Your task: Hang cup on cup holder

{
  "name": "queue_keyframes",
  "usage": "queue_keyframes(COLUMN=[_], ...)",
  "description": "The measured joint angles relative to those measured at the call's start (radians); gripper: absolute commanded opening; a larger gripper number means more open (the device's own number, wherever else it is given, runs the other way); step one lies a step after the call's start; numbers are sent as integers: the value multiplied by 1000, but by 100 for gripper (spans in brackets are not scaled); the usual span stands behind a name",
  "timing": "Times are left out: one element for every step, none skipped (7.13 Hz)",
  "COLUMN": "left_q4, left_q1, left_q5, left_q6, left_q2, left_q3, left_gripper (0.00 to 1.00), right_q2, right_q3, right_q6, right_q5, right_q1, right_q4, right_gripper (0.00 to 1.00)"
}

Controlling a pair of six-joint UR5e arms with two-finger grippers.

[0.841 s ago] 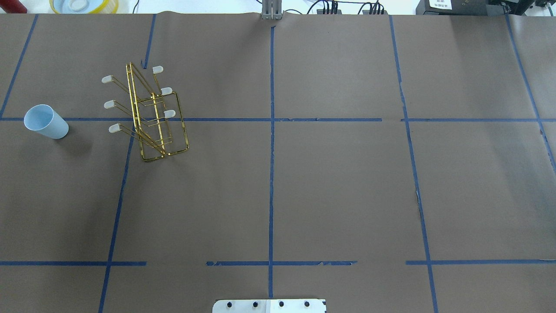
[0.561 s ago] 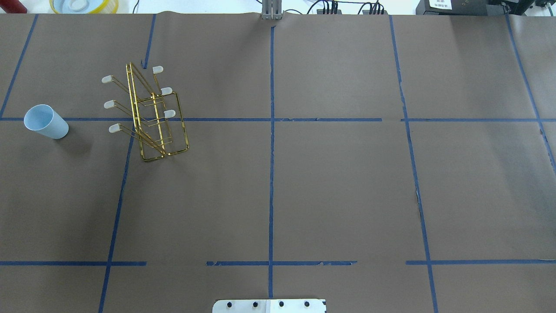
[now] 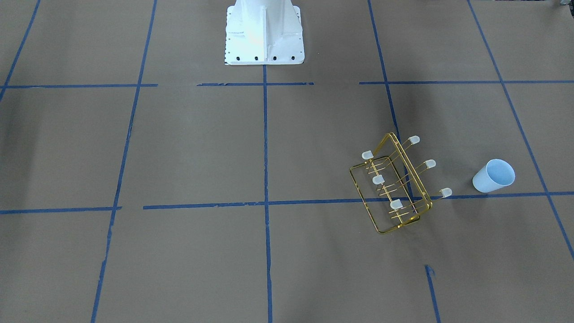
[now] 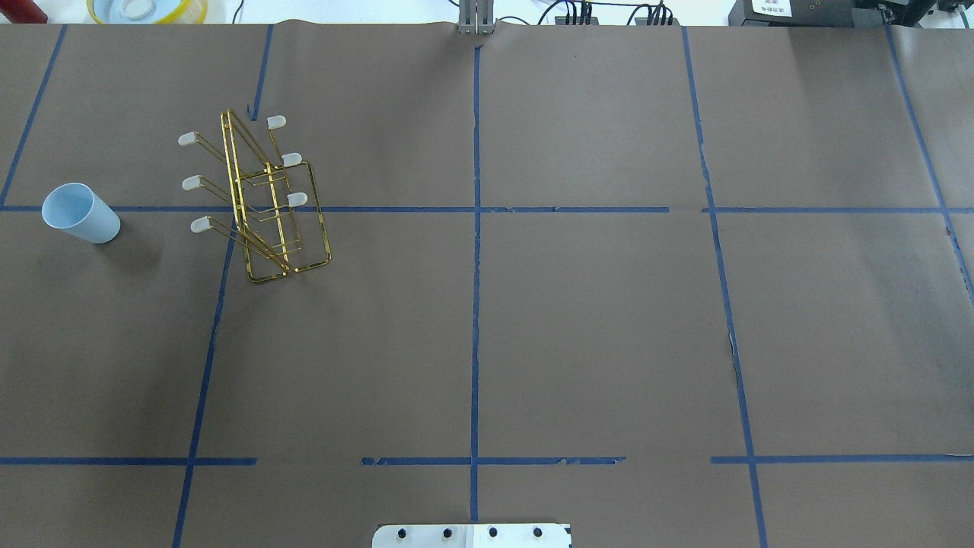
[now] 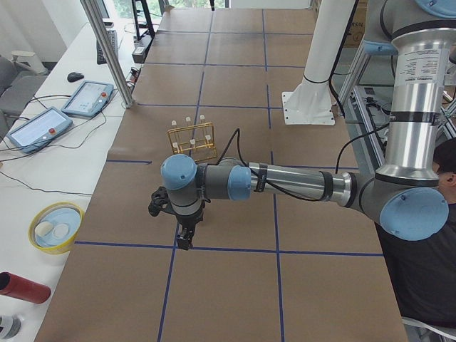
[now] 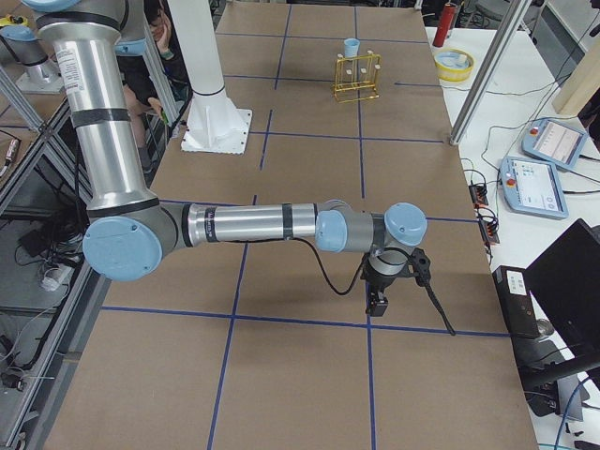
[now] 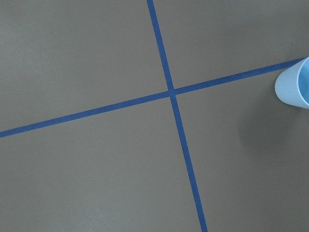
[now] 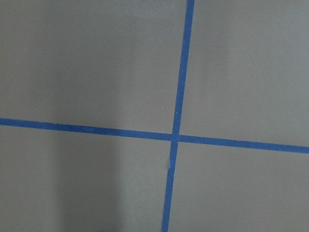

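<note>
The pale blue cup (image 4: 80,215) stands upright, mouth up, on the table's left part, also seen in the front view (image 3: 493,176) and at the right edge of the left wrist view (image 7: 294,87). The gold wire cup holder (image 4: 262,202) stands to its right, prongs bare (image 3: 394,188). Neither gripper shows in the overhead or front view. My left gripper (image 5: 183,242) hangs above the table near the cup's end. My right gripper (image 6: 378,302) hangs above the far opposite end. I cannot tell whether either is open or shut.
Blue tape lines grid the brown table cover. The white robot base (image 3: 263,31) stands at mid table edge. A yellow-rimmed bowl (image 5: 53,226) and a red cylinder (image 5: 21,287) lie on the white side bench, with teach pendants (image 5: 85,97). A person sits behind the robot.
</note>
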Motion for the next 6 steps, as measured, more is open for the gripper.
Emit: queue_keyframes(left_q4=[5,9,9,5,2,1], left_q1=[0,1,1,2,1,1], left_q5=[0,-1,-4,-25,-56,-72], left_q6=[-5,-27,-72,-112,-132,-139], left_q2=[1,1,-1,-3,-3,-1], left_q3=[5,9,8,6,5,4], left_gripper=[100,100,100,100,100,100], right_q2=[0,0,0,0,0,0], right_q3=[0,0,0,0,0,0], right_q6=[0,1,0,0,0,0], right_q5=[0,0,0,0,0,0], right_q1=[0,0,0,0,0,0], right_q4=[0,0,0,0,0,0], right_gripper=[100,100,100,100,100,100])
